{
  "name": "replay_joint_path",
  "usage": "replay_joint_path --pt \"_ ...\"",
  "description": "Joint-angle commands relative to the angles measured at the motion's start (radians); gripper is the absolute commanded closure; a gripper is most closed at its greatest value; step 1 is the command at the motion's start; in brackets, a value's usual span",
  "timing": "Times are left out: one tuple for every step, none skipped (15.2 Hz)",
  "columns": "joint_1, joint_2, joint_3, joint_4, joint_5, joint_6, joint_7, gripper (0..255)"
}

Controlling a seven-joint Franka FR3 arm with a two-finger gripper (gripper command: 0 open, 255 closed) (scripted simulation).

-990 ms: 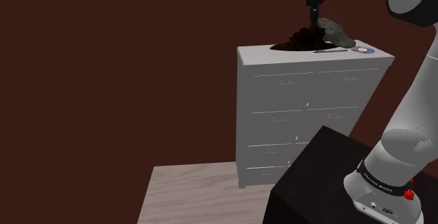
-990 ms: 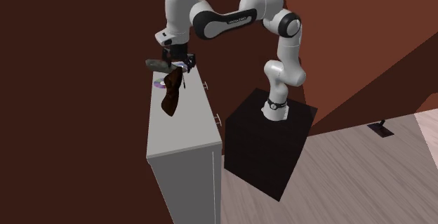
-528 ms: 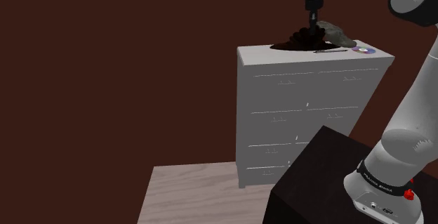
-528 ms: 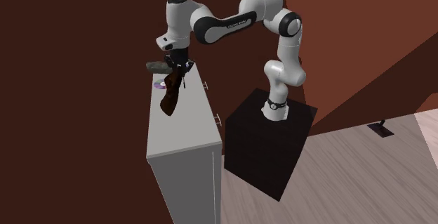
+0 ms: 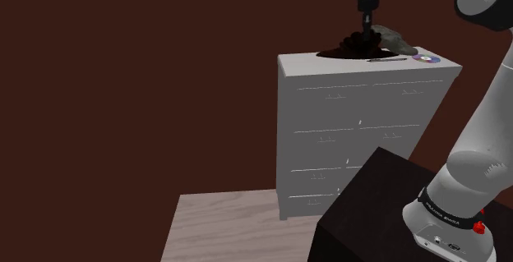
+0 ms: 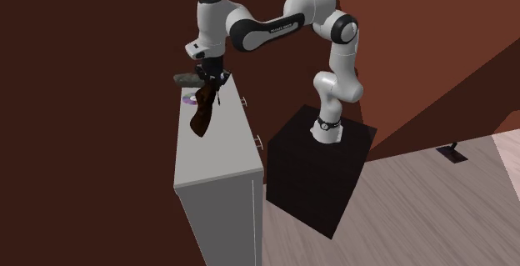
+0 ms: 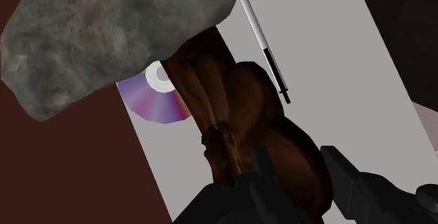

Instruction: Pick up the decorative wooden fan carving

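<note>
Shoulder view first: gripper point(image 5: 362, 32) stands at twelve o'clock over the dark fan carving point(image 5: 345, 48) on the white dresser point(image 5: 362, 121), with a grey rock point(image 5: 390, 39) close at the carving's three o'clock. Second exterior view: the carving slants toward seven o'clock from the hand, its broad end over the dresser top. Wrist view: both fingers stand open at the carving's broad part, with a disc point(image 7: 151, 100) nearby. A slow, straight lift seems wisest — the long end may swing, and the rock crowds the hand.

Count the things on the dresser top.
4: a brown carving at the gripper; a grey rock beside it; a disc partly hidden by both; a thin pen alongside. Others may be hidden beneath.
</note>
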Motion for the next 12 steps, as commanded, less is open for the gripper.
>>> replay_joint_path --pt "-0.001 0.004 0.0 0.027 0.003 -0.021 -0.006 255" --pt "-0.001 0.007 -0.001 0.044 0.004 -0.035 -0.01 255" --pt "-0.002 0.01 -0.001 0.061 0.006 -0.049 -0.013 255" --pt "-0.003 0.014 -0.001 0.079 0.007 -0.063 -0.017 255" --pt "-0.003 0.018 -0.002 0.097 0.009 -0.077 -0.021 255" --pt "-0.004 0.022 -0.002 0.115 0.011 -0.091 -0.025 255" --pt "-0.005 0.026 -0.002 0.135 0.013 -0.106 -0.029 255" --pt "-0.006 0.031 -0.003 0.154 0.015 -0.12 -0.034 255" --pt "-0.008 0.036 -0.003 0.174 0.017 -0.135 -0.038 255" --pt "-0.009 0.042 -0.004 0.195 0.02 -0.15 -0.043 255" --pt "-0.011 0.048 -0.005 0.216 0.022 -0.165 -0.047 255" --pt "-0.012 0.055 -0.005 0.239 0.025 -0.18 -0.052 255"
